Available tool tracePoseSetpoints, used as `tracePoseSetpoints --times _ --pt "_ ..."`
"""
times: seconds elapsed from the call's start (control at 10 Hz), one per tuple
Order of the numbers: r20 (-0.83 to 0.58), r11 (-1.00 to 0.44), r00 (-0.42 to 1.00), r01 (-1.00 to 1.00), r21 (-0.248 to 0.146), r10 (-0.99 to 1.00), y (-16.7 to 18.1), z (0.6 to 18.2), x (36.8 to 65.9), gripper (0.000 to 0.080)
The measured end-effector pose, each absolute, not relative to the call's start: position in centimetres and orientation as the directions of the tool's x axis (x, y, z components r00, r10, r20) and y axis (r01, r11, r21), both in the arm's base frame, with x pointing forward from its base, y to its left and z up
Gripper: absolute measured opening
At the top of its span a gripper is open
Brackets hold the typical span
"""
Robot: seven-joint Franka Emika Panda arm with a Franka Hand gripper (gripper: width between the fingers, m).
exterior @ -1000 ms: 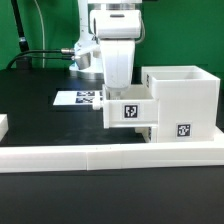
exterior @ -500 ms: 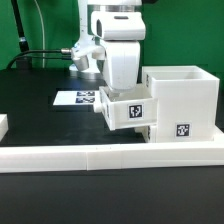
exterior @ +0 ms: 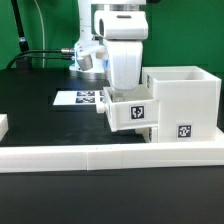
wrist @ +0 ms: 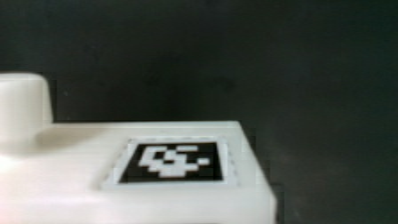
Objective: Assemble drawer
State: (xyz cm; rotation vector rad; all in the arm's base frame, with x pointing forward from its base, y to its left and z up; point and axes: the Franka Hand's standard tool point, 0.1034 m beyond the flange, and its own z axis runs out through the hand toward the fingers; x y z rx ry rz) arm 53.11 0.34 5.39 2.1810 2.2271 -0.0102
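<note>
The tall white housing [exterior: 186, 92] stands at the exterior view's right. A tagged front [exterior: 183, 130] sits flush in its lower slot. My gripper [exterior: 124, 90] reaches down into the upper tray [exterior: 122, 113] and holds it, slightly tilted, with its far end at the housing's upper opening. The fingertips are hidden inside the tray. In the wrist view the tray's tagged face [wrist: 175, 162] and its knob [wrist: 22, 105] fill the lower part over the black table. No fingers show there.
The long low white border wall [exterior: 100, 155] runs along the front. The marker board [exterior: 76, 98] lies on the black table behind the tray. A small white piece [exterior: 3, 124] sits at the exterior view's left edge. Cables hang at the back left.
My gripper and the upper tray have moved a little toward the exterior view's right, closer to the housing, and the tray has tilted slightly.
</note>
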Motion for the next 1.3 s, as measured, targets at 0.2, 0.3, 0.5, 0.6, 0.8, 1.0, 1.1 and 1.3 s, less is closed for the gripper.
tracePoseSetpoints --times 0.2,0.3,0.5,0.6,0.8,1.0,1.1,1.3 --pt "-0.021 -0.034 0.035 0.999 0.015 0.999 0.9 5.4 53.1 0.0044" --pt "-0.02 -0.042 0.042 0.999 0.015 0.999 0.9 5.4 53.1 0.0044" --pt "-0.021 -0.041 0.042 0.999 0.015 0.999 0.9 5.4 53.1 0.0044" --pt "-0.02 -0.045 0.046 0.999 0.016 0.999 1.0 5.4 53.1 0.0044" --pt "-0.02 -0.094 0.095 0.995 0.016 0.995 1.6 5.5 53.0 0.0044" --pt "-0.02 -0.095 0.095 0.995 0.017 0.995 1.4 5.5 53.1 0.0044" --pt "-0.022 -0.094 0.095 0.995 0.014 0.995 1.3 5.6 53.1 0.0117" --pt "-0.057 -0.079 0.078 0.997 -0.018 0.995 0.2 8.6 53.1 0.0254"
